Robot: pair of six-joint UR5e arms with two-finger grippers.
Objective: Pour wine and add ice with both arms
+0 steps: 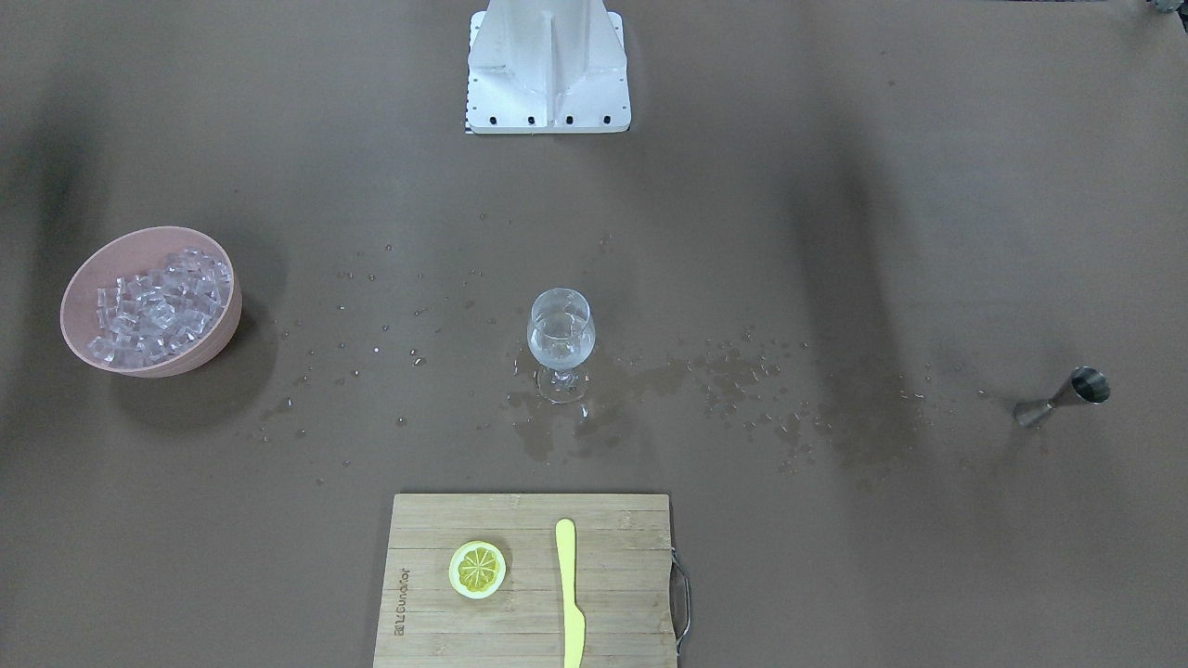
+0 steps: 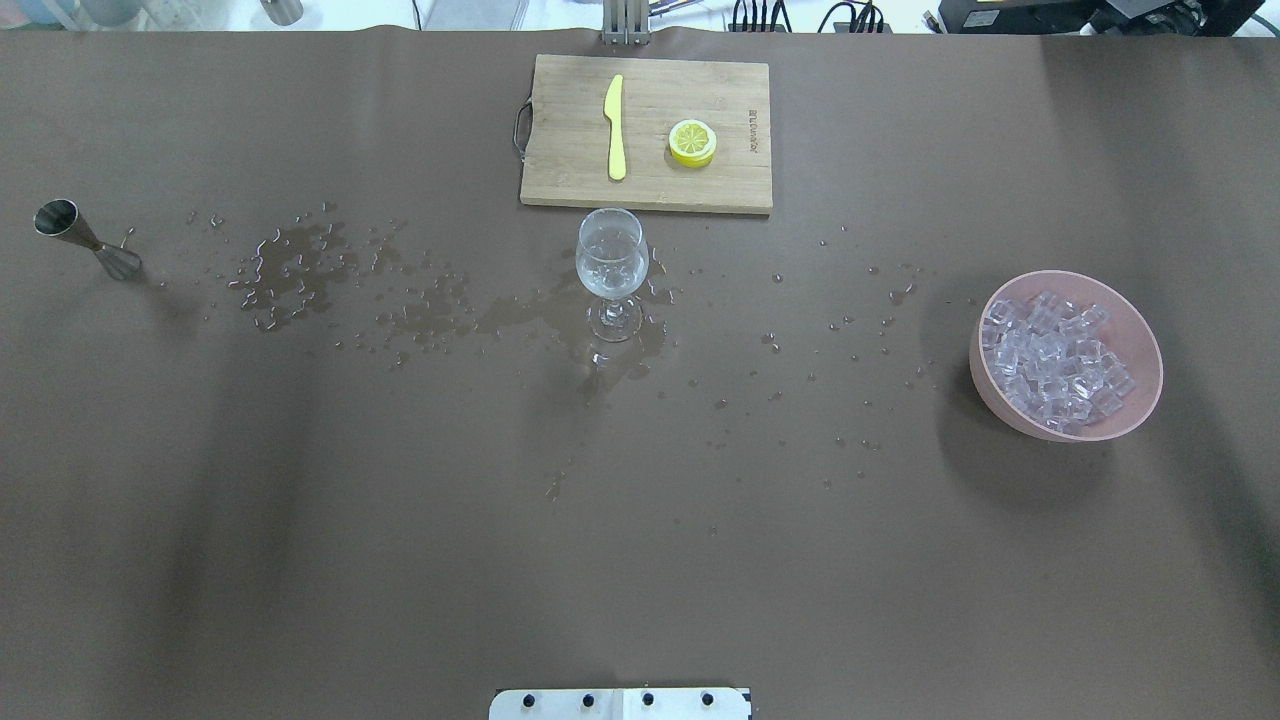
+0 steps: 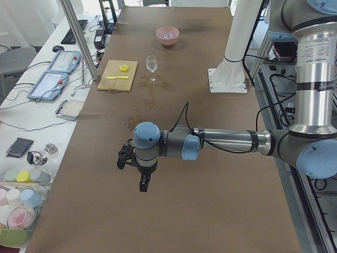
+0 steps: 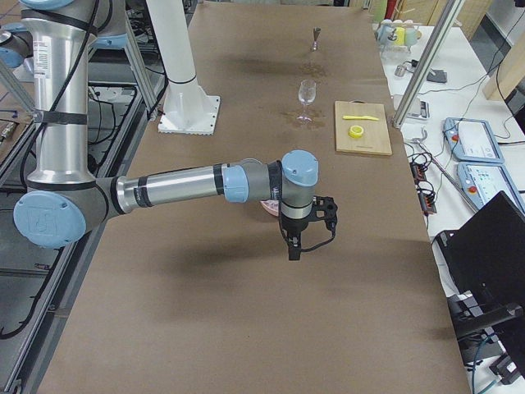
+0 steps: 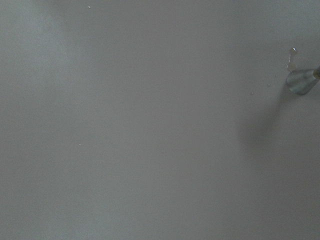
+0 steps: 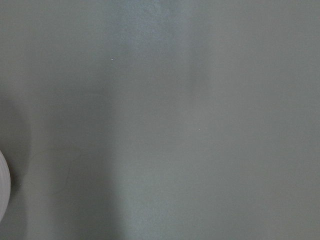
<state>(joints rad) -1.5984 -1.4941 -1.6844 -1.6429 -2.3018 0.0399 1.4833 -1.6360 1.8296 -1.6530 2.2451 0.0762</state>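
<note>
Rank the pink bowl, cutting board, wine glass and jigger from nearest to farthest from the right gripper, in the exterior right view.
1. pink bowl, just behind the right gripper, mostly hidden.
2. cutting board, on the operators' side.
3. wine glass, mid-table.
4. jigger, at the far end.

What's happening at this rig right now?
Nothing is being handled. The left arm and right arm hang over the brown table ends, gripper state unclear. The clear stemmed wine glass at centre holds clear liquid, spilled droplets around it. The pink bowl of transparent ice cubes and the steel jigger stand untouched.
</note>
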